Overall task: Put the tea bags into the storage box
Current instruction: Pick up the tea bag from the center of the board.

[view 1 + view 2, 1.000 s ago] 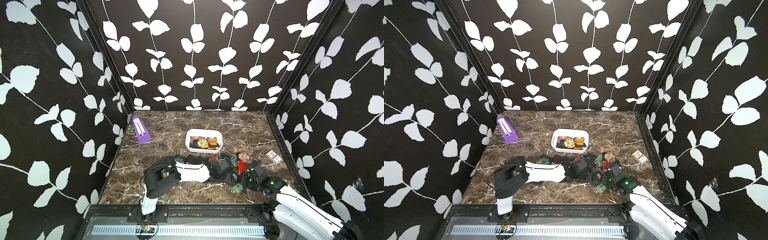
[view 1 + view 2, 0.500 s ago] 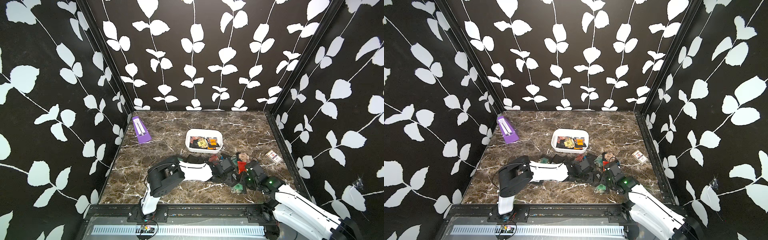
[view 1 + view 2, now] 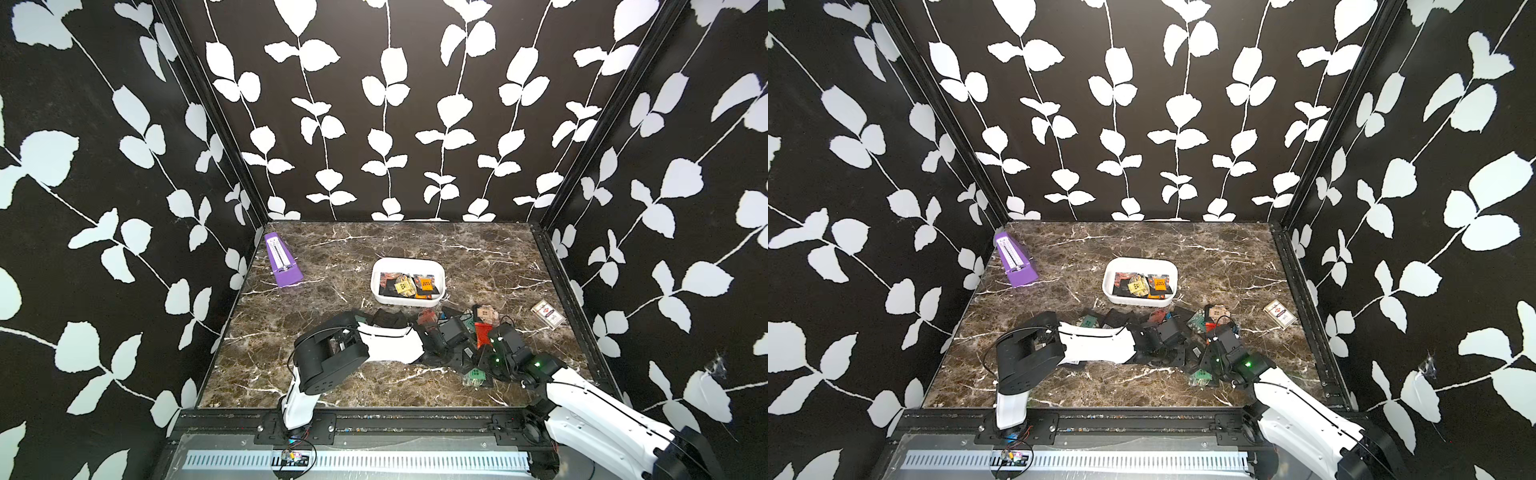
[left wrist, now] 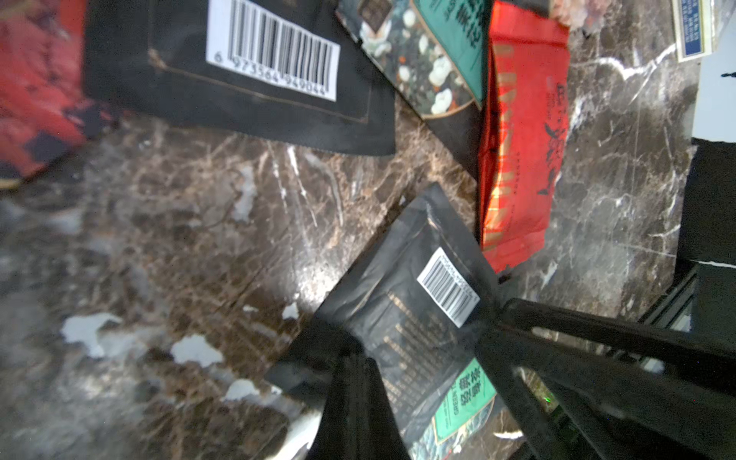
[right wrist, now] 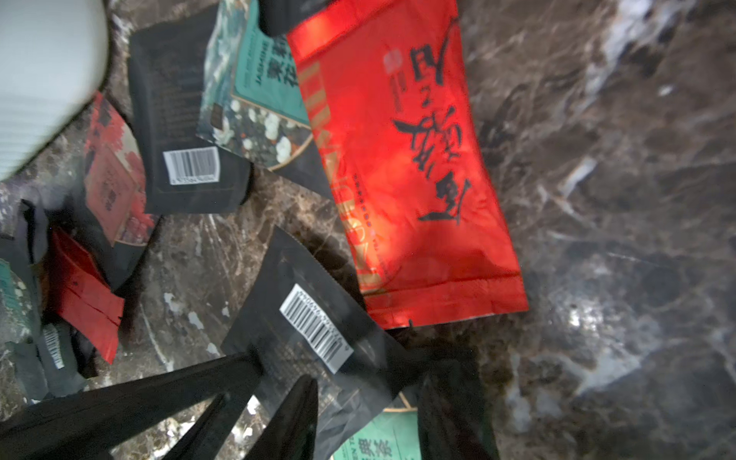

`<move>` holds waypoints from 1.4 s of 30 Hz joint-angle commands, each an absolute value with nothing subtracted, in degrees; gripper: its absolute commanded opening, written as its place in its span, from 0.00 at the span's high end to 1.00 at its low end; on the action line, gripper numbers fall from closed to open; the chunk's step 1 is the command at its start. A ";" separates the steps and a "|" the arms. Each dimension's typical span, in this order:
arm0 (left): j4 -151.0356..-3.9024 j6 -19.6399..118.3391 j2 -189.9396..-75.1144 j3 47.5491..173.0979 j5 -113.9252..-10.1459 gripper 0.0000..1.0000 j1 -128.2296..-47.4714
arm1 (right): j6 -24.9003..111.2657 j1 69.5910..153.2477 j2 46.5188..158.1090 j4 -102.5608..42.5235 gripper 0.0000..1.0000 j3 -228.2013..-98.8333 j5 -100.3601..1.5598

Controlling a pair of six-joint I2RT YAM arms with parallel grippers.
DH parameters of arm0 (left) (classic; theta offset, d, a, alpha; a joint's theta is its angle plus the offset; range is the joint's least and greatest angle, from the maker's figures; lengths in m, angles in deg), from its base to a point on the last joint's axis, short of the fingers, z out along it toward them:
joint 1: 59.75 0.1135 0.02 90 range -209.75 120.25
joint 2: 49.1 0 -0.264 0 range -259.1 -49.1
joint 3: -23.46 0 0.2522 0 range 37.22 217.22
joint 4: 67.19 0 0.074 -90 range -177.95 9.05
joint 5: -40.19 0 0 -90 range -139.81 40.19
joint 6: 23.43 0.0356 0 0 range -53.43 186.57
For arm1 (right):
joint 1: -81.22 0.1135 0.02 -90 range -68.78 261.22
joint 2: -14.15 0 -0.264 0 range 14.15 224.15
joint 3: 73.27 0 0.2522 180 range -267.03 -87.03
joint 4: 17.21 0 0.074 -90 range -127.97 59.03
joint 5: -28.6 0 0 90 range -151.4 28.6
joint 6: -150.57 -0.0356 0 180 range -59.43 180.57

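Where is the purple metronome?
In a top view, the metronome stands in the far left corner of the table, well left of the storage box.

Black sachet (image 4: 239,103): barcode digits begin 6 9735; teal sachet (image 5: 263,75): "JASMINE"; red sachet (image 5: 398,179): black Chinese calligraphy.

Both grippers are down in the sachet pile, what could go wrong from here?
The left gripper seems to pinch only an edge of the black sachet, so it may slip out on lifting. The open right gripper straddles that same sachet, so the grippers could collide. A green sachet lies under it and might get dragged along.
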State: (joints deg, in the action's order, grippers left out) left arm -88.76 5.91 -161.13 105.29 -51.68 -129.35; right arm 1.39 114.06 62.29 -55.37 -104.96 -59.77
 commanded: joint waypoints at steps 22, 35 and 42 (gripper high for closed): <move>-90.90 5.68 -160.01 101.27 -50.66 1.00 -129.53 | 0.27 113.74 64.43 -48.67 0.97 -102.58 -60.34; -87.26 7.64 -151.55 97.37 -47.69 0.99 -129.55 | 1.92 113.74 59.81 -54.80 1.00 -108.38 -60.18; -88.21 11.25 -139.87 93.68 -39.90 0.84 -129.36 | 3.38 113.73 56.25 -60.65 1.00 -118.62 -58.31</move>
State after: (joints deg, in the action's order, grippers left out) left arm -87.13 8.35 -145.87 95.17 -45.18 -129.44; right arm 1.85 114.06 56.87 -57.97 -112.74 -59.01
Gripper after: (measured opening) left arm 0.151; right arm 0.047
